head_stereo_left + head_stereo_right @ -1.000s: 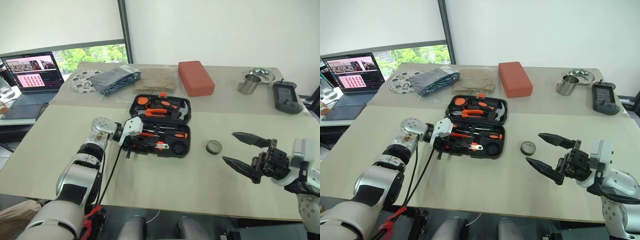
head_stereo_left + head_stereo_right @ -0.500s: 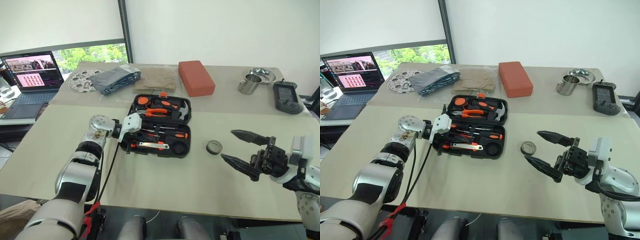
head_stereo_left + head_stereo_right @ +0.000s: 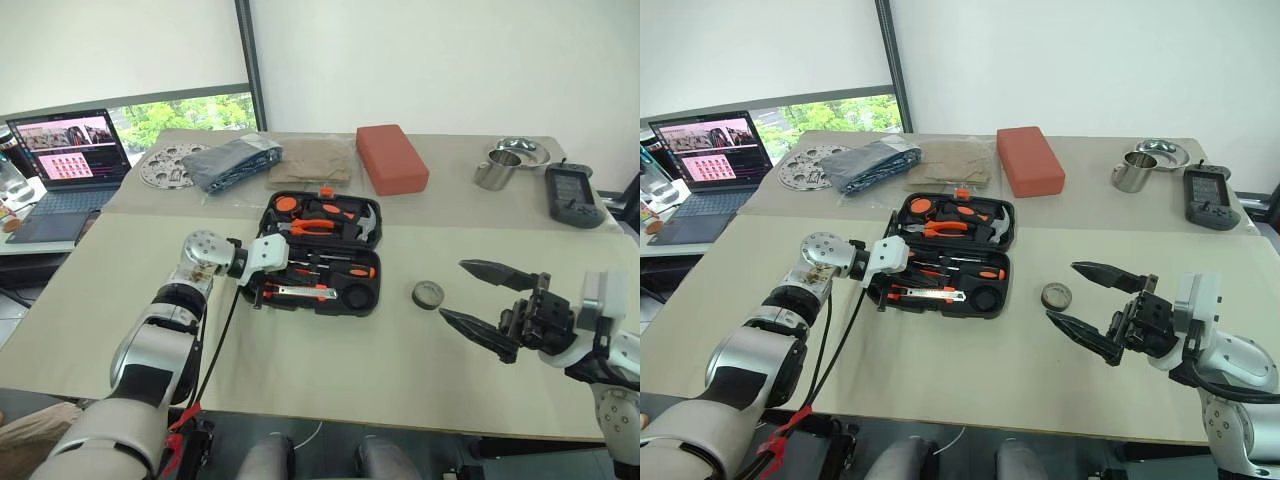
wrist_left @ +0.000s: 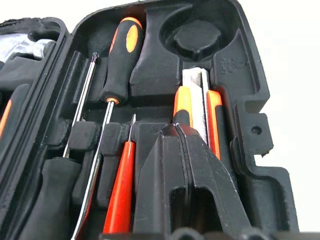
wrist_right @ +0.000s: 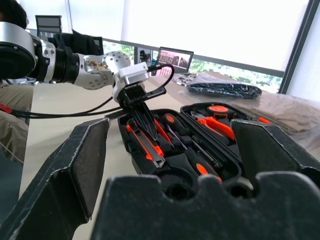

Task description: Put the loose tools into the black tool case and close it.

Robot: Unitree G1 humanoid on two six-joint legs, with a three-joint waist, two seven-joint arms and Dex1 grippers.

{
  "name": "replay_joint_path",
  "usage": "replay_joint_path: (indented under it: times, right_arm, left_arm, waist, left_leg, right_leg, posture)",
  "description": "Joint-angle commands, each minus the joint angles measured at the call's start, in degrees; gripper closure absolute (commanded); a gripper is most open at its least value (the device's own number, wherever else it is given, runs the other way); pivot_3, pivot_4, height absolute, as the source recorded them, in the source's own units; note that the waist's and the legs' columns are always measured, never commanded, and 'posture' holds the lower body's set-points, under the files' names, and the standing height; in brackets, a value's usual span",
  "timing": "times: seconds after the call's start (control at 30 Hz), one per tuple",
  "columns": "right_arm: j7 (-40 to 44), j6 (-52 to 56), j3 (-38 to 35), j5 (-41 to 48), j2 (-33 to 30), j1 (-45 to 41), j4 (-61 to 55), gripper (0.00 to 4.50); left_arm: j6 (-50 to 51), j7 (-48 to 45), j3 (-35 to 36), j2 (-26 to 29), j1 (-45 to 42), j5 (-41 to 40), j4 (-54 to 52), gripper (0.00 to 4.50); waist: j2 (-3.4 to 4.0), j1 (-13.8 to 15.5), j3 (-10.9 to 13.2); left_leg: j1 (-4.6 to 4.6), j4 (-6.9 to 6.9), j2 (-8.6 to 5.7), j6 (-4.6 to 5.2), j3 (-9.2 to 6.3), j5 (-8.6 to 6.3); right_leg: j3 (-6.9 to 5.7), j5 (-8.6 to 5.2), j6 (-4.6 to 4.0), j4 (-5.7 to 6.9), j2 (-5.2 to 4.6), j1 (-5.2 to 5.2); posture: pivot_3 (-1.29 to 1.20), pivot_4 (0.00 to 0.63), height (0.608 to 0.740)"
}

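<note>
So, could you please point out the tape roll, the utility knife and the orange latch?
tape roll [image 3: 428,294], left eye view, its top face.
utility knife [image 4: 200,100], left wrist view, its metal body.
orange latch [image 3: 326,189], left eye view, its middle.

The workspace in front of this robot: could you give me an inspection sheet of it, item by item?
Surface: beige table.
Job's things: black tool case lies open; utility knife and screwdrivers sit in its slots; tape roll lies loose to its right.
Clutter: red block, folded cloths, metal cup, metal bowl, handheld controller, perforated disc.
Grippers: left gripper, jaws shut, over the knife; right gripper, jaws open, empty.
Cables: black cable on the left arm.
Surroundings: laptop, window, white wall.
</note>
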Motion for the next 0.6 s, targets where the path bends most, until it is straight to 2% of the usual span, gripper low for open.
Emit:
replay_joint_path:
  times: [0.03, 0.4, 0.57, 0.6]
  right_arm:
    - [-0.4, 0.2, -1.0, 0.6, -0.6, 0.1, -2.1, 0.00]
    - [-0.4, 0.8, -0.7, 0.4, -1.1, -0.7, -1.9, 0.00]
    - [-2.4, 3.0, 0.7, -1.4, -2.6, -1.2, -1.7, 0.00]
    - [-2.9, 3.9, 1.1, -1.7, -3.1, -1.2, -1.8, 0.00]
  left_arm:
    - [-0.5, 1.3, -4.4, -0.3, 3.4, 5.3, 2.0, 4.48]
    - [-1.9, 7.2, -5.9, -0.5, 5.7, 7.2, 2.3, 4.48]
    - [2.5, 3.1, 0.6, -0.9, 3.7, -1.1, 0.1, 4.48]
    - [3.6, 2.1, 1.8, -0.8, 3.4, -2.7, -0.9, 4.24]
  waist:
    - [-0.02, 0.0, -0.1]
    - [-0.06, 0.1, -0.4]
    - [-0.10, -0.1, -0.4]
    - [-0.15, -0.2, -0.4]
  left_leg:
    - [0.02, 0.00, 0.00, 0.00, 0.00, 0.00]
    - [0.08, 0.01, -0.07, 0.00, -0.02, 0.00]
    - [0.40, 0.01, -0.05, -0.01, 0.01, 0.00]
    - [0.49, 0.01, -0.04, -0.01, 0.00, 0.00]
  right_leg:
    - [0.00, 0.00, 0.01, 0.00, 0.00, 0.01]
    - [0.02, -0.02, 0.03, -0.03, -0.07, 0.27]
    - [-0.01, -0.07, 0.09, -0.10, -0.07, 0.66]
    - [-0.02, -0.07, 0.09, -0.10, -0.07, 0.63]
  posture:
    - [0.00, 0.150, 0.740]
    - [0.00, 0.150, 0.740]
    - [0.00, 0.150, 0.740]
    - [0.00, 0.150, 0.740]
